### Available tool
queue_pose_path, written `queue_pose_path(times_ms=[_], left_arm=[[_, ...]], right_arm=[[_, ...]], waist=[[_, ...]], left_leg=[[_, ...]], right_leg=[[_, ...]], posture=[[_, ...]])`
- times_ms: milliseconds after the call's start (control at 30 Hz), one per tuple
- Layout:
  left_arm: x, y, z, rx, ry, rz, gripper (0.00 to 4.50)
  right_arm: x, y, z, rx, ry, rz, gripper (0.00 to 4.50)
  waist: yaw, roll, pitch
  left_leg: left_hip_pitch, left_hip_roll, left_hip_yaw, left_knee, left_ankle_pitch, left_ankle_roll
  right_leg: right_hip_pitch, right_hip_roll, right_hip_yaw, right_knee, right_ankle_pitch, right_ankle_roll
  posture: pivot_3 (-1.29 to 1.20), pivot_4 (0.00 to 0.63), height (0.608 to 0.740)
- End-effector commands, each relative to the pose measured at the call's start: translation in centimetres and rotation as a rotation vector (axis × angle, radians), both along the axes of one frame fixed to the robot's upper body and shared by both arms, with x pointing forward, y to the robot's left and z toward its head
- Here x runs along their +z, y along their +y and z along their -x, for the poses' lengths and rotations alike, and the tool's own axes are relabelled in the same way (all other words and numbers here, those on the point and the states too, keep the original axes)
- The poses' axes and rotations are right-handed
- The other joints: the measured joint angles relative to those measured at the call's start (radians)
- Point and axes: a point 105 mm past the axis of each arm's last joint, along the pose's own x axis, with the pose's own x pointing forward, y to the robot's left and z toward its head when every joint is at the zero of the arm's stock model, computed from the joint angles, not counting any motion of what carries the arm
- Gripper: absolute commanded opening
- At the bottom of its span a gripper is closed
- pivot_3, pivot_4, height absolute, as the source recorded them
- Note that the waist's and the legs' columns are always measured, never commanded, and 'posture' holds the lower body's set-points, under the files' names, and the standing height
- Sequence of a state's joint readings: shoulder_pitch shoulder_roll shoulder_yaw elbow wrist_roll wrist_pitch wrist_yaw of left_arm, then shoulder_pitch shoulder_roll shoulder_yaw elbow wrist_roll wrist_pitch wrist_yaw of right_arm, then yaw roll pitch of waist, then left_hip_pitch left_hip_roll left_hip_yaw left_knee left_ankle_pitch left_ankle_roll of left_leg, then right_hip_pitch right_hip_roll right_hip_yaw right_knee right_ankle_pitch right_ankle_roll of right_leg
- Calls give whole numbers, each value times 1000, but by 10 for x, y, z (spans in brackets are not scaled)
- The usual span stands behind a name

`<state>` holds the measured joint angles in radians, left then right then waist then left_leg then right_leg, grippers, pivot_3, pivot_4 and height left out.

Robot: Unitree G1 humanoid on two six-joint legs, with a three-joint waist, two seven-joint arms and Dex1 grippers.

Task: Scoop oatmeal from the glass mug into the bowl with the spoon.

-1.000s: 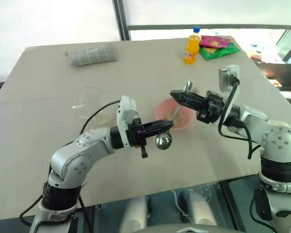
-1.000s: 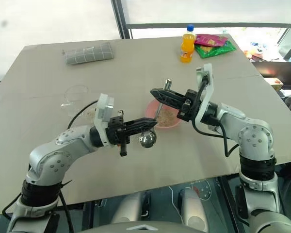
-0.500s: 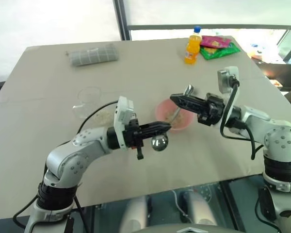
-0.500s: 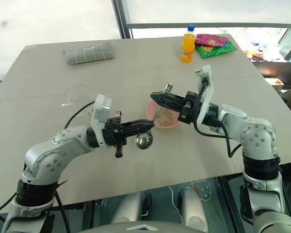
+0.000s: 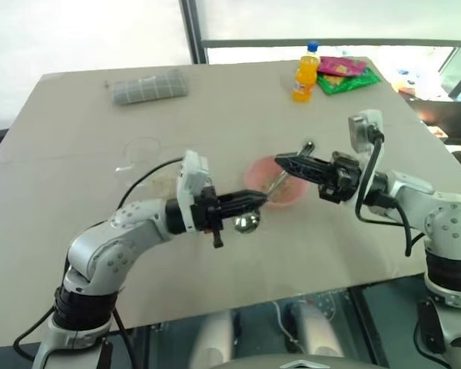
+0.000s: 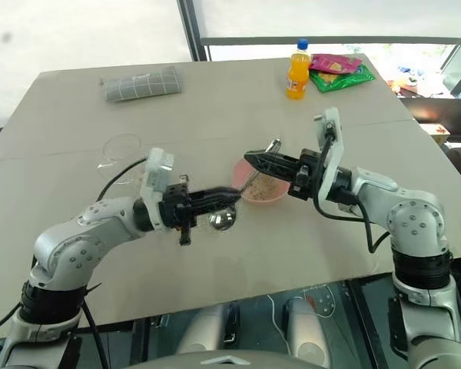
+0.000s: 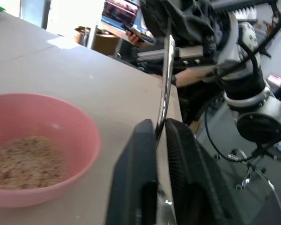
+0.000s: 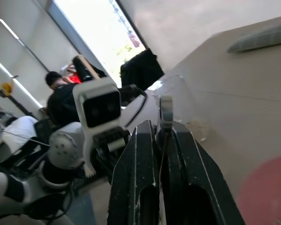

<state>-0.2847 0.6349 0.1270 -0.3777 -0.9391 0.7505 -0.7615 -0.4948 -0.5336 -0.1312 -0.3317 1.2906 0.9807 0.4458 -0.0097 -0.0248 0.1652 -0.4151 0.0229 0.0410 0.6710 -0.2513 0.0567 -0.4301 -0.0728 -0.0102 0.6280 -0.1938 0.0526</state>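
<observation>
While right end effector [image 5: 286,161] grips spoon [image 5: 276,184] handle, scoop toward left end effector [image 5: 259,199], narrowly parted.

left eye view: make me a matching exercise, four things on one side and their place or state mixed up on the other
Things:
1. bowl
2. glass mug
3. orange bottle
4. spoon

Places or states:
a. at the table's far edge, beside the snack packets
b. off the table, its handle clamped in the right pincer
c. mid table, with oatmeal inside
d. standing on the table to the robot's left of the bowl

Pairs: 1-c, 2-d, 3-a, 4-b
</observation>
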Motion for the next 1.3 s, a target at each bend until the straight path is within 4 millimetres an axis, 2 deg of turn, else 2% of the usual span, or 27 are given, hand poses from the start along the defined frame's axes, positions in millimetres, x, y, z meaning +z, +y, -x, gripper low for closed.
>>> queue_pose_path(times_ms=[33,67,267,400,467,567,700,800,933,1000,1067,1167,1300], left_arm=[[10,1,2,6,-51,15,2325],[9,1,3,3,-48,12,2837],[11,6,8,36,-71,1,2837],[20,2,13,85,-128,22,2837],[25,1,14,196,-205,48,2837],[28,15,2,511,-324,44,2837],[22,2,26,613,-370,29,2837],[11,8,39,716,-403,-53,2837],[-16,28,57,852,-416,-233,2837],[-38,59,63,1027,-380,-341,2837],[-50,90,65,1176,-337,-387,2837],[-44,121,64,1346,-333,-353,2837],[-40,136,60,1395,-354,-339,2837]], right_arm=[[12,-3,1,-12,-51,-32,0],[12,-3,1,-14,-51,-34,0],[10,-10,-2,-43,-39,-41,0],[12,-14,-4,-67,-35,-51,0],[15,-20,-8,-95,-30,-71,0],[21,-32,-17,-156,-21,-105,0],[26,-47,-30,-232,-20,-118,0],[29,-57,-39,-276,-21,-121,0],[31,-67,-48,-321,-25,-118,0],[33,-70,-52,-348,-25,-137,0],[33,-72,-56,-374,-23,-144,0],[32,-73,-57,-385,-16,-153,0],[28,-72,-58,-399,-11,-147,0]], waist=[[0,0,0],[0,0,0],[0,0,0],[0,0,0],[1,0,0],[4,0,0],[3,0,0],[2,0,0],[0,1,0],[-2,1,0],[-1,1,0],[5,1,0],[6,1,0]], left_leg=[[0,0,0,0,0,0],[0,0,1,0,0,0],[0,0,1,0,0,0],[0,0,1,0,0,0],[0,0,1,0,0,0],[0,0,2,0,0,0],[0,0,4,0,0,0],[1,0,4,0,0,0],[1,1,4,0,0,0],[1,1,5,0,0,0],[1,3,5,0,0,0],[1,4,2,0,0,1],[0,4,3,0,0,1]], right_leg=[[0,0,1,0,0,0],[0,0,1,0,0,0],[0,0,1,0,0,0],[0,0,1,0,0,0],[0,0,2,0,0,0],[0,-1,3,-1,0,0],[0,0,5,-1,1,0],[0,0,5,-1,1,0],[0,0,5,-1,-2,-4],[-1,0,5,-1,-2,-4],[-1,0,5,-1,-2,-4],[-1,0,3,-1,-2,-4],[-1,0,3,-1,-2,-4]], posture=[[0,150,740],[0,150,740],[0,150,740],[0,150,740],[0,150,740],[0,150,740],[0,150,740],[0,150,740],[0,150,740],[0,150,740],[0,150,740],[0,150,740],[0,150,740]])
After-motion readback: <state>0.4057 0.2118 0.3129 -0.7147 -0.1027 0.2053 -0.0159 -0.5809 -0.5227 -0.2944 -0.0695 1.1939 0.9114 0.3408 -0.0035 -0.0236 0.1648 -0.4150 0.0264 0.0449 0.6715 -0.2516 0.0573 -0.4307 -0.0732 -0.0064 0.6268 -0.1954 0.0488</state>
